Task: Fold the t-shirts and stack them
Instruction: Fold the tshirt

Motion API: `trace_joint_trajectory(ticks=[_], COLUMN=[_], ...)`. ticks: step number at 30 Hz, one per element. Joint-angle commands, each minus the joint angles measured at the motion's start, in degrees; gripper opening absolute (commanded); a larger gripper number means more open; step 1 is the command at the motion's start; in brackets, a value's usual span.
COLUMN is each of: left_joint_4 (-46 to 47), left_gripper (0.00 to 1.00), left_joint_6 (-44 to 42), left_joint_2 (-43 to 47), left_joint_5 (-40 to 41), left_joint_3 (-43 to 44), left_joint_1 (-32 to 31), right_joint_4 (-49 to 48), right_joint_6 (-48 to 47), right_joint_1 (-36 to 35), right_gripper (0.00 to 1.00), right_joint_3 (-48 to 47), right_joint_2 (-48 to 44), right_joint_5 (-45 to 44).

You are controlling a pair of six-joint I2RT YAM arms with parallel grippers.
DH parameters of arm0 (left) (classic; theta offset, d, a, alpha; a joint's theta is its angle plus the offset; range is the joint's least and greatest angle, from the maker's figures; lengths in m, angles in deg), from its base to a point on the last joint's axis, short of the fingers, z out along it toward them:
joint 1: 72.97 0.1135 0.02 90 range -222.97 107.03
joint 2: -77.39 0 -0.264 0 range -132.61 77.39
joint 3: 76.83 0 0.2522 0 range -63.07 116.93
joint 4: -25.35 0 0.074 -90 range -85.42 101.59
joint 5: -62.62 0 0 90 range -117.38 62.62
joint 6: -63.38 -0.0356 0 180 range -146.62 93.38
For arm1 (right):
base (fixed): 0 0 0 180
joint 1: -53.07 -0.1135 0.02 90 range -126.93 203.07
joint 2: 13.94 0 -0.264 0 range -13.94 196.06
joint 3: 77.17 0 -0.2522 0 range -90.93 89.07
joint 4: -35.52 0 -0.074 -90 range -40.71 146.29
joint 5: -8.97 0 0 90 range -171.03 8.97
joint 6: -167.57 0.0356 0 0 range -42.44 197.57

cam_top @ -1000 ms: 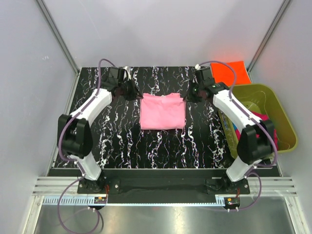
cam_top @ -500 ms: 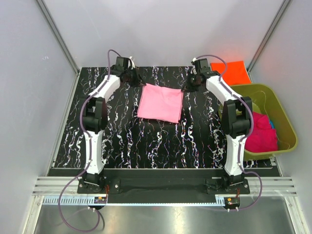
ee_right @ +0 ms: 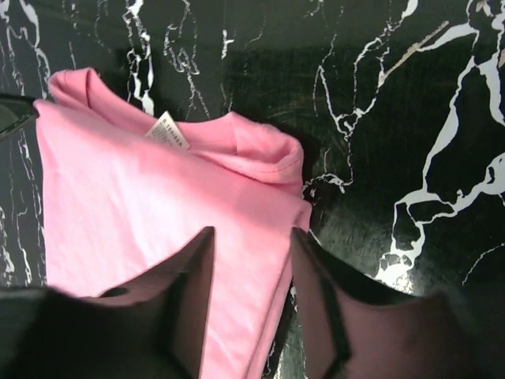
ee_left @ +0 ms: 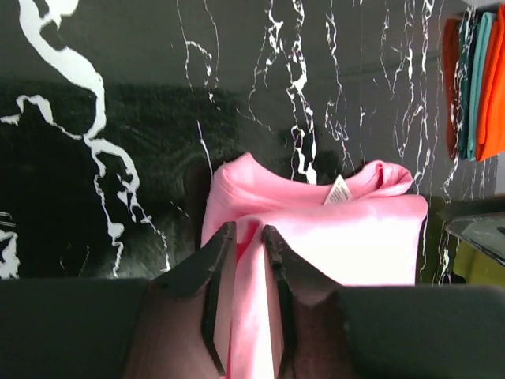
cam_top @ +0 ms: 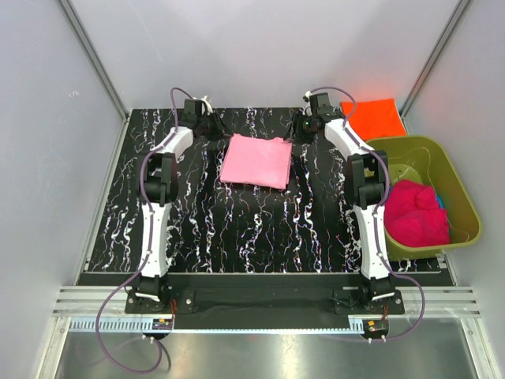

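A folded light pink t-shirt (cam_top: 256, 160) lies flat at the back middle of the black marbled table (cam_top: 197, 221). My left gripper (cam_top: 223, 134) sits at its back left corner. In the left wrist view its jaws (ee_left: 248, 233) stand slightly apart, with the pink t-shirt (ee_left: 355, 237) edge showing in the narrow gap. My right gripper (cam_top: 298, 136) is at the back right corner, partly open just above the pink t-shirt (ee_right: 142, 189). A bright orange t-shirt (cam_top: 373, 117) lies folded at the back right. A magenta t-shirt (cam_top: 414, 213) is bunched in the tub, a blue sliver (cam_top: 439, 201) beside it.
The olive-green tub (cam_top: 458, 197) stands at the table's right edge, beside the right arm. Grey walls close in the back and both sides. Both arms stretch far back along the shirt's two sides.
Both arms have reached farther back, carrying the pink t-shirt toward the back of the table. Both grippers' jaws have parted from shut.
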Motion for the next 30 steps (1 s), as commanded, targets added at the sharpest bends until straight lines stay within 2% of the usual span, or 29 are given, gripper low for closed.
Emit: trace_joint_trajectory(ticks=[1, 2, 4, 7, 10, 13, 18, 23, 30], left_joint_4=[6.66, 6.74, 6.48, 5.34, 2.8, 2.09, 2.18, 2.26, -0.19], left_gripper=[0.26, 0.27, 0.32, 0.32, 0.34, 0.34, 0.31, 0.29, 0.32], left_joint_6=[-0.59, -0.59, -0.5, -1.46, -4.19, -4.28, -3.75, -4.89, -8.93], left_joint_2=[1.07, 1.51, 3.96, 8.87, 14.58, 18.72, 21.37, 24.01, 28.23], left_joint_5=[-3.04, -2.87, -2.6, -1.12, 1.86, -0.83, -3.82, -4.62, 3.02], left_joint_3=[3.32, 2.71, 0.18, -4.48, -9.14, -12.74, -18.11, -26.99, -35.78], left_joint_1=[1.07, 1.94, 2.91, 4.49, 4.5, 4.32, 2.21, 0.11, -1.65], right_joint_4=[-0.56, -0.12, 0.58, 1.73, 1.73, 1.21, -0.2, -1.7, -6.7], right_joint_6=[-0.94, -1.2, -1.99, -2.96, -2.43, -1.64, -1.2, -2.25, -1.12], right_joint_1=[1.04, 1.22, 1.66, 1.57, 1.48, 1.39, 0.52, -1.06, -2.3], right_gripper=[0.54, 0.61, 0.66, 0.75, 0.77, 0.79, 0.79, 0.8, 0.79], right_joint_3=[-4.85, -5.12, -4.34, -0.83, 5.48, 11.46, 18.69, 26.25, 33.99], right_joint_2=[0.6, -0.01, -1.24, -4.23, -8.18, -11.61, -15.57, -18.56, -20.5], right_joint_5=[1.36, 1.36, 1.62, 2.85, 6.0, 8.64, 10.59, 9.36, 11.2])
